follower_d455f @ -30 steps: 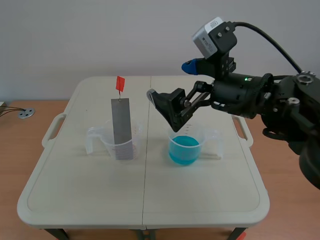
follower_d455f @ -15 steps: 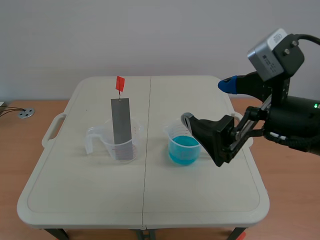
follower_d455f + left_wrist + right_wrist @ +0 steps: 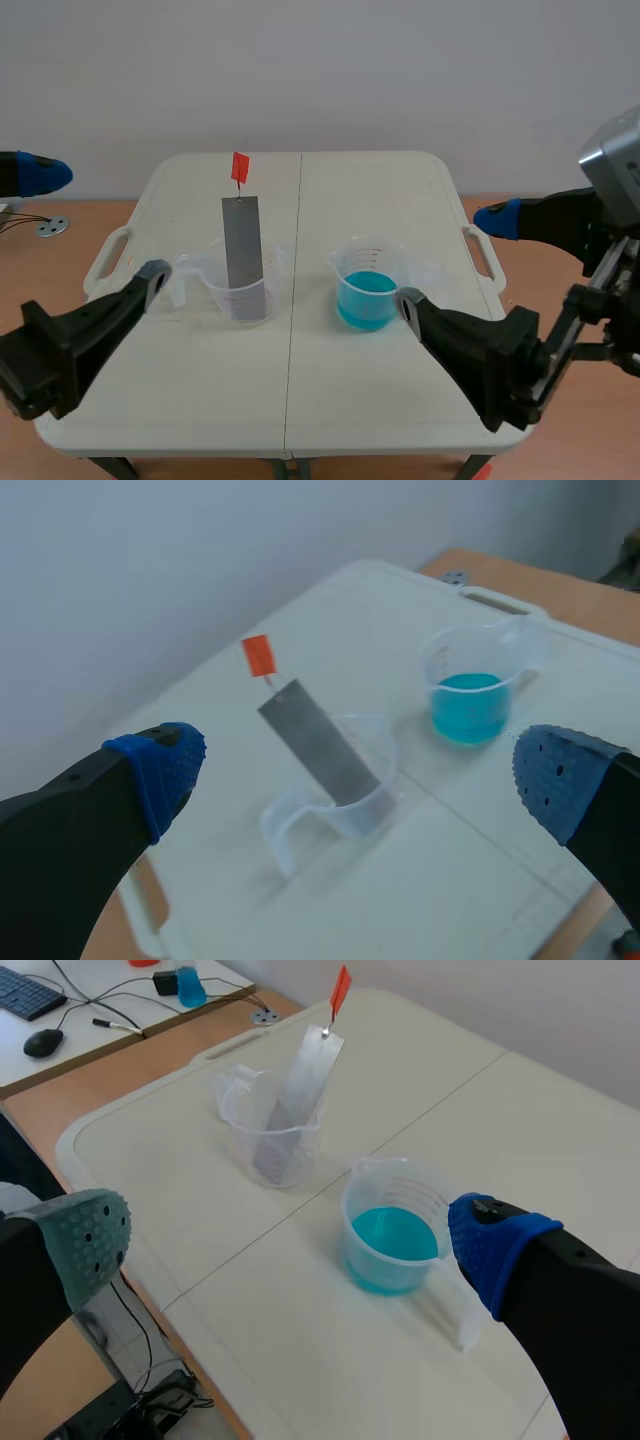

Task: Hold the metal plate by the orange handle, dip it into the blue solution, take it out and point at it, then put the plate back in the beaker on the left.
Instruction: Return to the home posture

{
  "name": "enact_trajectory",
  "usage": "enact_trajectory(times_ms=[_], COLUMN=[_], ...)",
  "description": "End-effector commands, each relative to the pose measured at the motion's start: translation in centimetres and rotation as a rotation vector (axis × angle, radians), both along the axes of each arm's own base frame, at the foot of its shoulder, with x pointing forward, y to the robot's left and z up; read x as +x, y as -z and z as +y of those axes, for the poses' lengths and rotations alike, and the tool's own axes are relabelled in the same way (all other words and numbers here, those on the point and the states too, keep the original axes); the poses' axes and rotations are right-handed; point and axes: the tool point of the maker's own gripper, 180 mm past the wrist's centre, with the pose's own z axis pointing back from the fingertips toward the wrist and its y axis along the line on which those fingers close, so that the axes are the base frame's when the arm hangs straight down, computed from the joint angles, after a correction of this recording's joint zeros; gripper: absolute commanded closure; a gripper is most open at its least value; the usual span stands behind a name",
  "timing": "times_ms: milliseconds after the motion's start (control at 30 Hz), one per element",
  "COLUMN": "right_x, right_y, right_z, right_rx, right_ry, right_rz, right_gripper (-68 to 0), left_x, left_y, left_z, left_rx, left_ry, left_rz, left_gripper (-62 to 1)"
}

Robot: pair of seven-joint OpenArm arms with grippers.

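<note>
**Plate rests in the left beaker; both end effectors released**

Scene view: a grey rectangular metal plate point(image 3: 243, 255) stands nearly upright in a clear plastic beaker point(image 3: 205, 283) on the left half of the pale tabletop point(image 3: 300, 390). Its lower end is inside the beaker, and its small orange handle point(image 3: 240, 165) sits at the top, well above the rim. Across the tabletop's centre seam, apart from the first, a second clear plastic beaker point(image 3: 372, 262) holds the blue solution point(image 3: 369, 298). The left end effector point(image 3: 95, 225) hangs at the tabletop's left edge with its fingers spread wide, gripping nothing. The right end effector point(image 3: 452, 260) hovers over the right front of the tabletop, near the solution beaker, and is also spread and empty.

Left wrist view: the two fingers stand far apart, each tipped with a blue dotted pad point(image 3: 160, 765). Ahead and between them the plate leans in its beaker, with the orange handle at its far end. The solution beaker sits beyond it, toward the right-hand finger.

Right wrist view: this end effector is released too, showing one grey-green pad point(image 3: 88, 1235) and one blue pad point(image 3: 490, 1240). The solution beaker lies just ahead, close to the blue-padded finger. Beyond it the plate leans in the other beaker, its handle pointing away. Past the tabletop, a dark keyboard point(image 3: 25, 992) and a mouse point(image 3: 45, 1042) lie on another surface.
</note>
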Motion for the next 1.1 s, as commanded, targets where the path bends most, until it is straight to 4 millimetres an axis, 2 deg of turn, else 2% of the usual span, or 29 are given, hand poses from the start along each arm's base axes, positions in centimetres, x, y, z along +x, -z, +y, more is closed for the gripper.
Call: enact_trajectory(times_ms=[0, 133, 300, 1067], right_x=[0.0, -0.9, -1.4, -1.4], right_y=[-1.0, -0.7, -0.5, -0.5], right_z=[-0.1, -0.4, -0.4, -0.4], right_rx=[0.015, 0.014, 0.027, 0.027], right_ry=[-0.003, 0.005, 0.009, 0.009], right_rz=[-0.028, -0.006, 0.007, 0.007], right_gripper=[-66.5, -66.5, -66.5, -66.5], left_x=[0.3, 0.2, 0.1, 0.1], left_y=[-0.8, -0.7, -0.4, -0.3], left_z=[-0.2, -1.3, -1.5, -1.5], left_rx=[-0.022, -0.047, -0.043, -0.038], left_ry=[-0.005, 0.021, 0.024, 0.022], left_rz=[-0.027, -0.022, -0.006, 0.0], left_gripper=[-62.3, -62.3, -62.3, -62.3])
